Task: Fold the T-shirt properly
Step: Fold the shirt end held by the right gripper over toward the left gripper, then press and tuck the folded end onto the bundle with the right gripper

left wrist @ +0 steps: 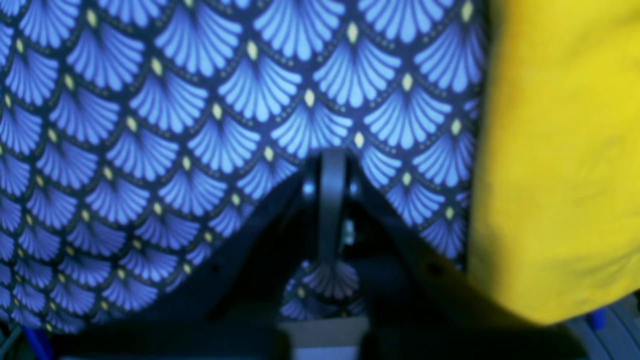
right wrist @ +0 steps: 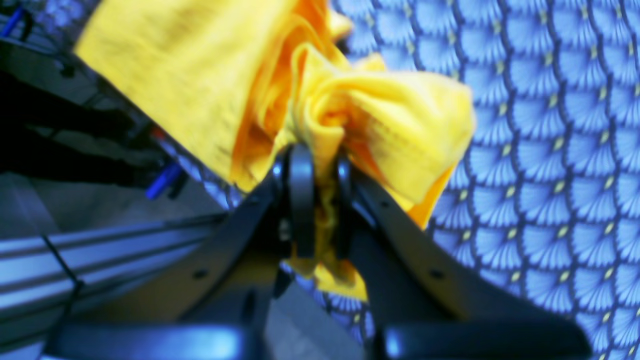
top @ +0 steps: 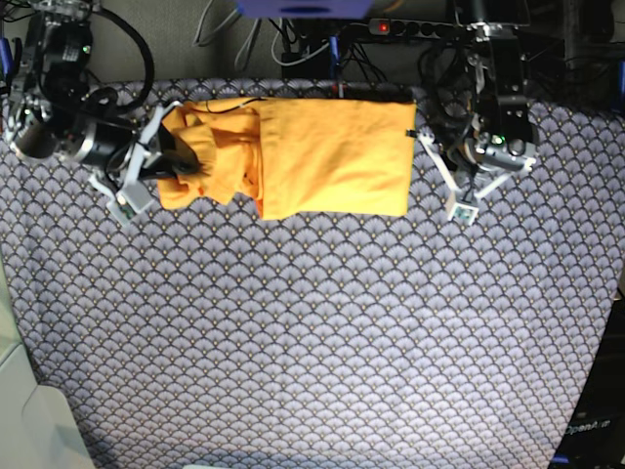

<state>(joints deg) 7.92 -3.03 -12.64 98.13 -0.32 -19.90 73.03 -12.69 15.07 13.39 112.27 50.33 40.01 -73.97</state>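
The yellow-orange T-shirt (top: 332,156) lies partly folded near the table's far edge. Its left end is bunched into folds. My right gripper (top: 183,161) is on the left of the base view, shut on that bunched cloth. In the right wrist view the yellow fabric (right wrist: 190,75) is pinched between the fingers (right wrist: 301,190) of the right gripper (right wrist: 320,160) and hangs crumpled over them. My left gripper (top: 444,166) sits just off the shirt's right edge. In the left wrist view this gripper (left wrist: 332,167) is shut on nothing above the tablecloth, with the shirt's edge (left wrist: 560,150) to its right.
A blue-grey fan-patterned tablecloth (top: 312,342) covers the whole table. Cables and a power strip (top: 410,24) run behind the far edge. A white object (top: 29,420) stands at the near left corner. Metal rails (right wrist: 100,260) show below the table edge in the right wrist view.
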